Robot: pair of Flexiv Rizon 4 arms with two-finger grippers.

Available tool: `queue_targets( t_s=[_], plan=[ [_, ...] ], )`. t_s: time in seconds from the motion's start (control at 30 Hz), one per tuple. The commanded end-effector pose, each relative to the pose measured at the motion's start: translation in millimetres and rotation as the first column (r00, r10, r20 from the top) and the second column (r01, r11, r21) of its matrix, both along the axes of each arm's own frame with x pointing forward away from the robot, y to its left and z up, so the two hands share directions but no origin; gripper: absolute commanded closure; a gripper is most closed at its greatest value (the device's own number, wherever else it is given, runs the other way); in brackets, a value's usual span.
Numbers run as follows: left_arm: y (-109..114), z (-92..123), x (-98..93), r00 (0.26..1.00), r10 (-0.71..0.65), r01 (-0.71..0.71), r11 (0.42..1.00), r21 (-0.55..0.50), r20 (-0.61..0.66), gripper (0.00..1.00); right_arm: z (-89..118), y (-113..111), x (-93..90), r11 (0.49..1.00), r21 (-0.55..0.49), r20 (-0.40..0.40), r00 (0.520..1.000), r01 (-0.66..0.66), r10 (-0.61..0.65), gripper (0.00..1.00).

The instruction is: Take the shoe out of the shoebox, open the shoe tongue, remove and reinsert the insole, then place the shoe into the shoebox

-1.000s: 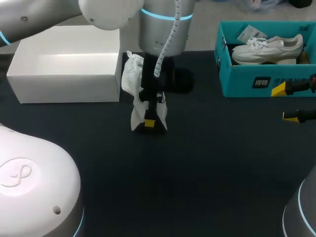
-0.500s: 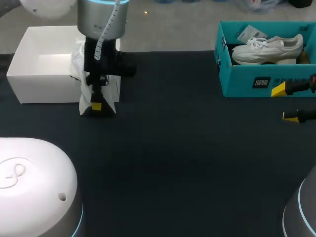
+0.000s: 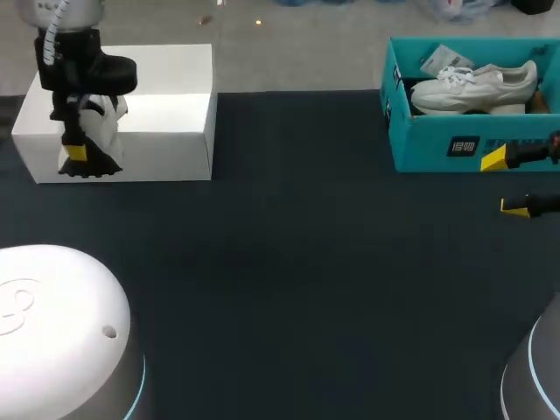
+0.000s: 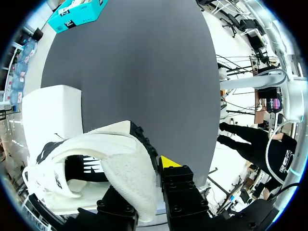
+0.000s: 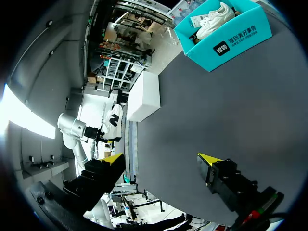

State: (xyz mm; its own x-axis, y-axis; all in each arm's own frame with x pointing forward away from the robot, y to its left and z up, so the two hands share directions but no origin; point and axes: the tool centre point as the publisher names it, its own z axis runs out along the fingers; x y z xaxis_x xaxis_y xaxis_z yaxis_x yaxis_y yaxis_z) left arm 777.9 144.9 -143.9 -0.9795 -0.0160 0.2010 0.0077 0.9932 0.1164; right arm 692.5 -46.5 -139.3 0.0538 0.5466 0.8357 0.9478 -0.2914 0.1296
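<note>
Now, left arm [image 3: 83, 52]: in from the head view's far left corner, wrist pointing down over the white shoebox
Left fingers [image 3: 76, 152]: clenched on the white shoe, one finger on each side of it; in the left wrist view only one yellow tip [image 4: 168, 162] visible, the other hidden behind the shoe's fabric
White shoe [image 3: 107, 140]: hanging from the left fingers, long axis roughly vertical, seen in the head view against the near wall of the white shoebox; opening and dark lining turned toward the wrist camera [image 4: 125, 163]; impossible to tell whether touching the box
White shoebox [image 3: 166, 131]: open, lidless, at the bench's far left; in the left wrist view just beyond the shoe [image 4: 50, 110]
Right fingers [image 3: 494, 158]: released, spread wide with nothing between them, raised at the bench's right edge, just in front of the teal shoebox; both yellow tips plain in the right wrist view [image 5: 111, 159]
Teal shoebox [image 3: 437, 144] [image 5: 226, 45]: open, at the far right of the bench, well apart from the white one; also far ahead of the right fingers
Second sneaker [image 3: 472, 86]: white, lying on its side inside the teal shoebox, beside a paper tag
Bench [image 3: 306, 262]: dark top, bare between the two boxes
</note>
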Motion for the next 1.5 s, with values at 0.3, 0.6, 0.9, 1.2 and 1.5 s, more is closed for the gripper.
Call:
queue_targets(
  t_s=[0.3,0.6,0.9,1.2,1.5],
  plan=[
    [78,14,52.4,0.996,-0.059,0.053,0.994,-0.096,-0.068,1.0,0,0,-0.7,1.0,-0.001,0.0,1.0,0.002,-0.002,0.0],
    [88,23,62.7,0.965,-0.225,0.203,0.966,-0.161,-0.131,1.0,0,0,-0.7,1.0,-0.001,0.0,1.0,0.002,-0.002,0.0],
    [88,23,62.7,0.965,-0.225,0.203,0.966,-0.161,-0.131,1.0,0,0,-0.7,1.0,-0.001,0.0,1.0,0.002,-0.002,0.0],
    [88,23,62.7,0.965,-0.225,0.203,0.966,-0.161,-0.131,1.0,0,0,-0.7,1.0,-0.001,0.0,1.0,0.002,-0.002,0.0],
    [131,22,92.4,0.984,-0.17,0.161,0.978,-0.134,-0.061,1.0,0,0,-0.7,1.0,-0.001,0.0,1.0,0.002,-0.002,0.0]
  ],
)
